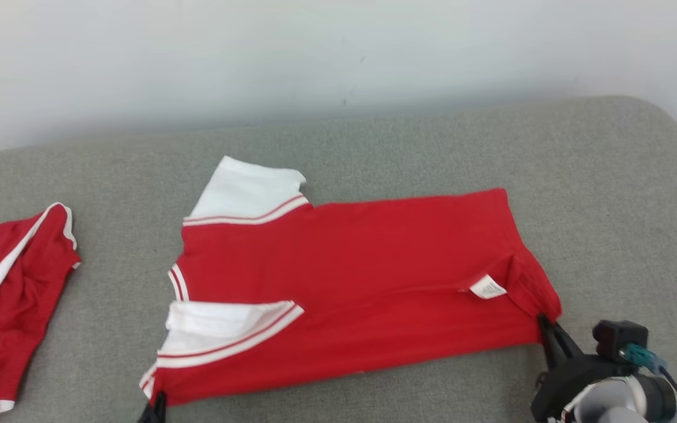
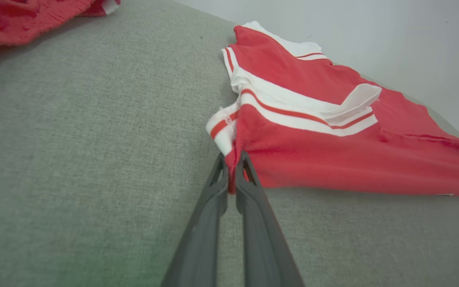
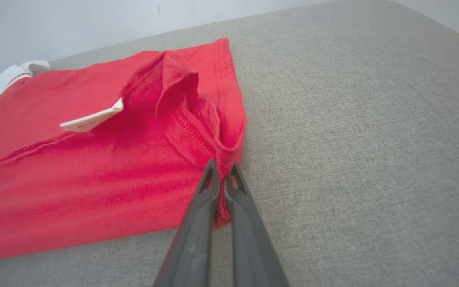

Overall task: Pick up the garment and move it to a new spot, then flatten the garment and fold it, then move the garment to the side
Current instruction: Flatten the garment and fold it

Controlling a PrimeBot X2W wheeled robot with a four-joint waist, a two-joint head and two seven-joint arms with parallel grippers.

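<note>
Red garment (image 1: 362, 276), another garment (image 1: 3, 305), two claws (image 2: 232, 159) (image 3: 223, 169)

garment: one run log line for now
left gripper: shut on garment sleeve-end corner | right gripper: shut on hem corner | garment: lying on cushion

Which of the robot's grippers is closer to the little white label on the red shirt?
Right. The right gripper pinches the shirt corner just beside the label; the left gripper pinches the opposite corner, by a white sleeve.
</note>
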